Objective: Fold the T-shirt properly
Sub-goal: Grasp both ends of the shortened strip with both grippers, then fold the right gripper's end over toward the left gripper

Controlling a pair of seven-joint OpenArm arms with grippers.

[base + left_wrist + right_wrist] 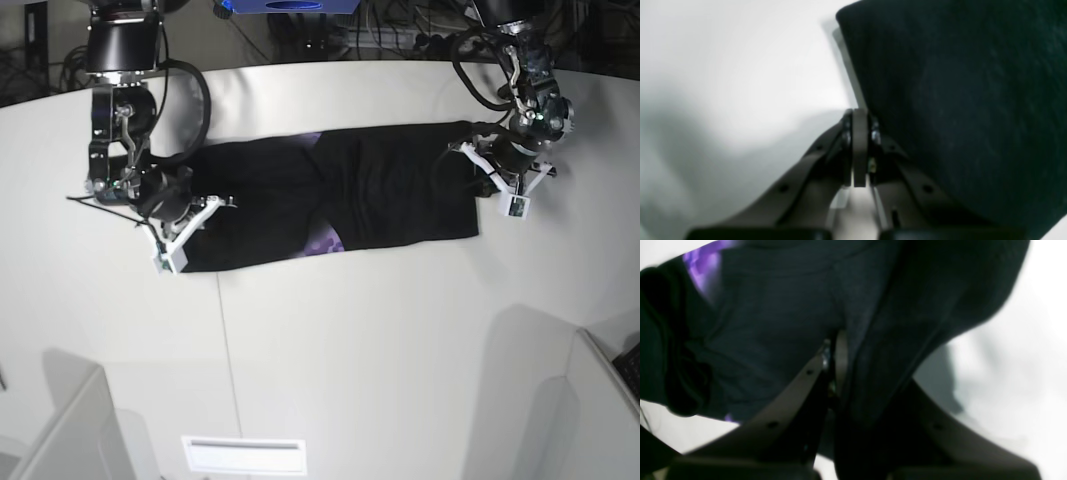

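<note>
The black T-shirt (390, 190) lies stretched sideways across the white table (380, 330), with a bit of purple print (322, 240) showing at a fold in its middle. My left gripper (478, 155) is at the shirt's right end. In the left wrist view it (860, 113) is shut at the cloth's edge, and the T-shirt (957, 100) rises slightly off the table beside it. My right gripper (205, 207) is at the shirt's left end. Its wrist view shows it (836, 340) shut on bunched black T-shirt cloth (773, 306), with purple print (701, 270) above.
Grey bin corners stand at the front left (60, 430) and front right (600, 400). A white slotted plate (243, 455) sits at the table's front edge. Cables and dark equipment (300, 20) line the back.
</note>
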